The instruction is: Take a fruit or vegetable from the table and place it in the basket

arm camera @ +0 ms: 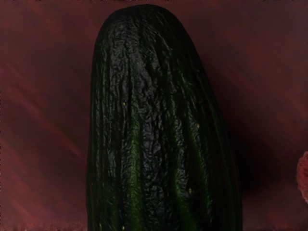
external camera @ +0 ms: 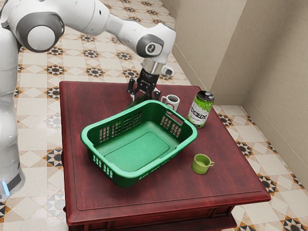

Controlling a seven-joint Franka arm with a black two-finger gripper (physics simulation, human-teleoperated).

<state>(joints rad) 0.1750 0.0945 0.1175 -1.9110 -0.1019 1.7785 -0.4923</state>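
A dark red table holds a green basket. Near the basket stand a white mug, a black-lidded green jar and an olive-green cup.

The rounded white arm has grey-ringed joints and a light-blue strip.

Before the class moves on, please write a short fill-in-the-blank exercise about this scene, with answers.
1. The basket on the table is coloured ____.
2. The tall jar has a ____ lid.
3. The small cup's handle points toward the exterior view's ____.
4. The long vegetable under the gripper lies ____ (inside or outside) the basket.

Missing words: green; black; right; outside.
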